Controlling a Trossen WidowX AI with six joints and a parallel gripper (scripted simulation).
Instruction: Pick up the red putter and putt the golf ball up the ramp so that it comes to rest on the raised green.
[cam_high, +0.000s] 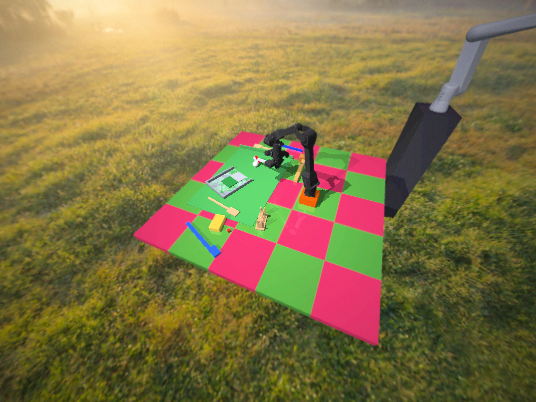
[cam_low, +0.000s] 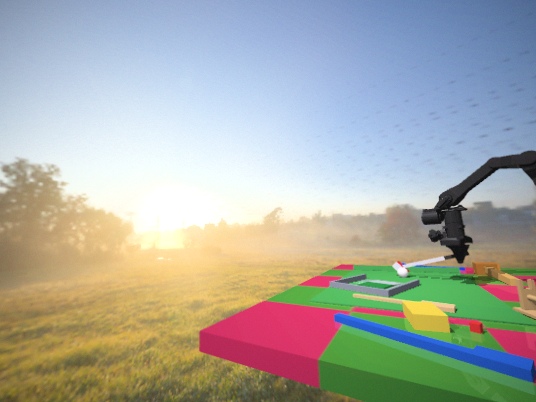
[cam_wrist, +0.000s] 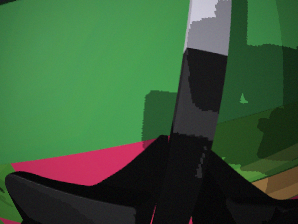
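Observation:
My gripper (cam_high: 275, 164) (cam_low: 461, 257) (cam_wrist: 178, 144) is shut on the black grip of the putter, low over the far part of the green mat. The putter (cam_low: 427, 261) (cam_wrist: 209, 25) has a white shaft and a red and white head, and slants down away from the fingers. The white golf ball (cam_high: 255, 164) (cam_low: 403, 272) is on the mat right by the head; whether they touch I cannot tell. The grey-walled ramp frame (cam_high: 216, 191) (cam_low: 350, 287) lies nearer the mat's middle, with the green patch (cam_high: 230, 181) inside it. The wrist view shows neither head nor ball.
A wooden mallet-like stick (cam_high: 222, 206), a yellow block (cam_high: 217, 223) (cam_low: 426, 316), a small red cube (cam_low: 476, 326) and a blue bar (cam_high: 201, 239) (cam_low: 430, 345) lie on the near side. A wooden rack (cam_high: 261, 220) stands near the orange arm base (cam_high: 309, 198). Another blue bar (cam_high: 292, 148) lies behind the gripper.

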